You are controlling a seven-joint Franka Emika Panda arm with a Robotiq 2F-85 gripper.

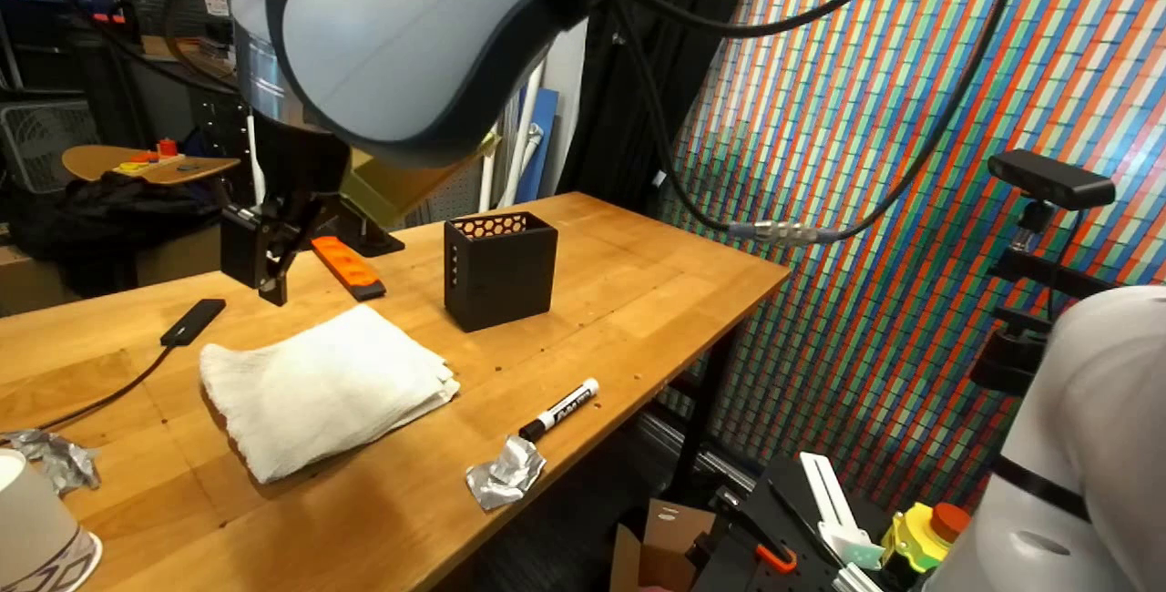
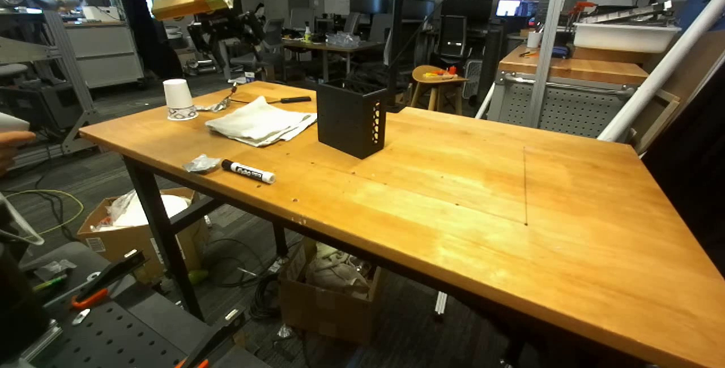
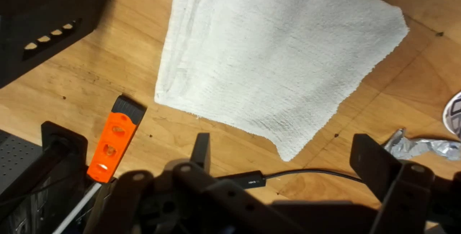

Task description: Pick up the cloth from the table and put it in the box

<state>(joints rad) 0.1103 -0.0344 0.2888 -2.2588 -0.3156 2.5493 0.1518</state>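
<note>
White folded fabric cloth [image 3: 281,54] lies on the light-brown wooden tabletop [image 2: 470,170], inside the edges. Bare wood separates it from the upright black rectangular box [image 1: 506,278]; a broad bare stretch continues past the box. The cloth's layered edge faces the box; one corner points toward the jaws' gap. Long axis cannot be told. Jaws stand wide apart, raised above the tabletop; the cloth lies lower, ahead of them in the wrist view.
</note>
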